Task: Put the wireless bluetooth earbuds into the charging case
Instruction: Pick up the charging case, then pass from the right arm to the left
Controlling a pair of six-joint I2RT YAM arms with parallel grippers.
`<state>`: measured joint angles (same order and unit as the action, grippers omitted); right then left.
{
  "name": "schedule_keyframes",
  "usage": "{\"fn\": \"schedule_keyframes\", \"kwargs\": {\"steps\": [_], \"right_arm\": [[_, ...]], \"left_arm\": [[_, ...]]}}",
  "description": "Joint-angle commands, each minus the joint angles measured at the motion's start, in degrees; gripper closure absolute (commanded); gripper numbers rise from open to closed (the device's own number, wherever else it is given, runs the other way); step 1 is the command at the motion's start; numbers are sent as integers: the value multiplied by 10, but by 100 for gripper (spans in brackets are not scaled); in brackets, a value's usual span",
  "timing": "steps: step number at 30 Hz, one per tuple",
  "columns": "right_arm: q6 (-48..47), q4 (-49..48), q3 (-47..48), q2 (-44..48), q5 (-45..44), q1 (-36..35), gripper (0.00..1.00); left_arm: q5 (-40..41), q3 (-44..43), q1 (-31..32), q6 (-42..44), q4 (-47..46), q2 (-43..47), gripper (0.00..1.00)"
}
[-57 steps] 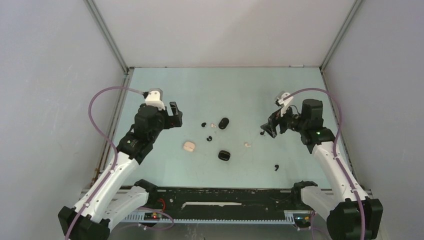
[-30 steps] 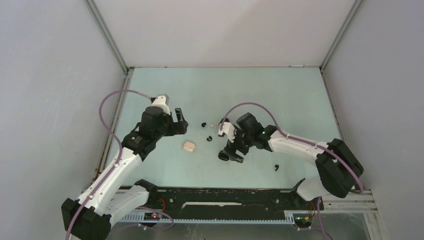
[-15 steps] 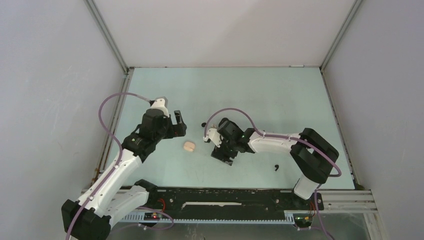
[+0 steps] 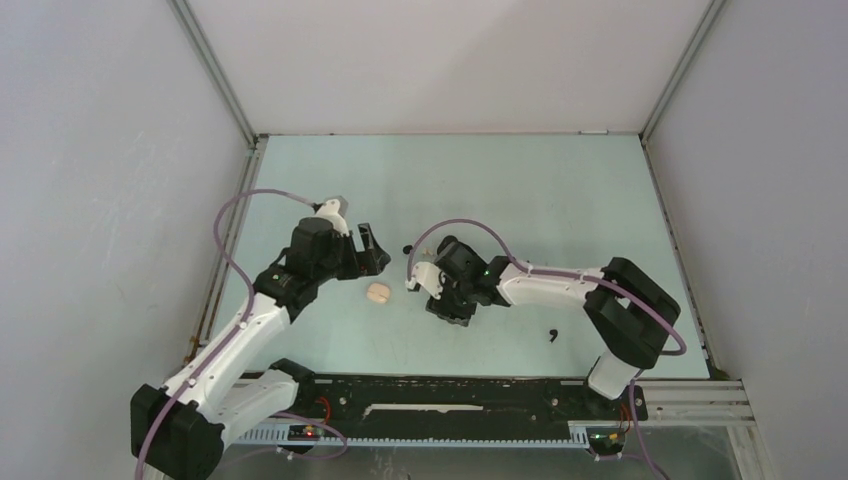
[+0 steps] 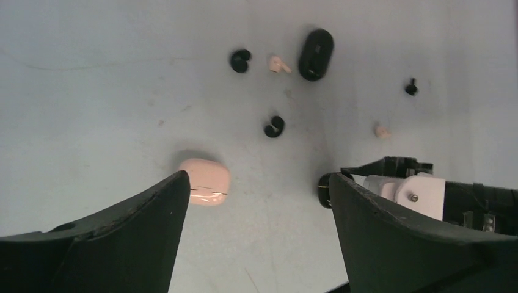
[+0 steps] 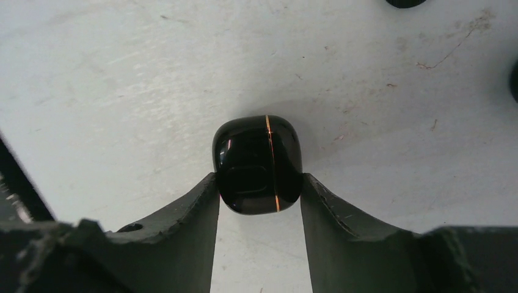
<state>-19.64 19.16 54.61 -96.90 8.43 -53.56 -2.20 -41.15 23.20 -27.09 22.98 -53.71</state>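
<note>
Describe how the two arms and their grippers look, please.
Both the left arm and right arm have white links with black joints and bases. A purple cable loops over each to a white wrist block. Jaws are matte black, tapering wedges. A green light shows on the right arm.

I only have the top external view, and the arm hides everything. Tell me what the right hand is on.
Observer: The right hand has a finger pressed to each side of a black case.
Operator: Report whether the case is open.
Observer: It looks closed; a thin gold seam line runs across it unbroken.
Operator: Give me the left hand.
Observer: The left hand is wide open and holds nothing; the pink case lies by one fingertip, ungripped.
</note>
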Motion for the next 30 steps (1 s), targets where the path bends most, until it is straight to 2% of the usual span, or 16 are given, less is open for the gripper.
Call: {"fn": "schedule_keyframes", "kwargs": {"steps": [1,5,7,9,18,30], "right_arm": [[-20,16,18,86,71,27,60],[-18,17,9,140,93,56,61],[-22,13,1,161,104,59,61],[-25,19,0,168,125,62,61],[-32,20,-2,170,160,69,61],[-32,20,-10,192,196,88,62]], "left_arm": [[-135,32,-2,-84,-97,-5,11],[-224,81,-1,-167,-197,-9,13],[-287,101,5,-210,-265,-19,17],[-315,112,14,-237,-306,-32,21],[-366,123,51,-317,-413,-106,33],[-370,91,111,-329,-429,-195,49]]}}
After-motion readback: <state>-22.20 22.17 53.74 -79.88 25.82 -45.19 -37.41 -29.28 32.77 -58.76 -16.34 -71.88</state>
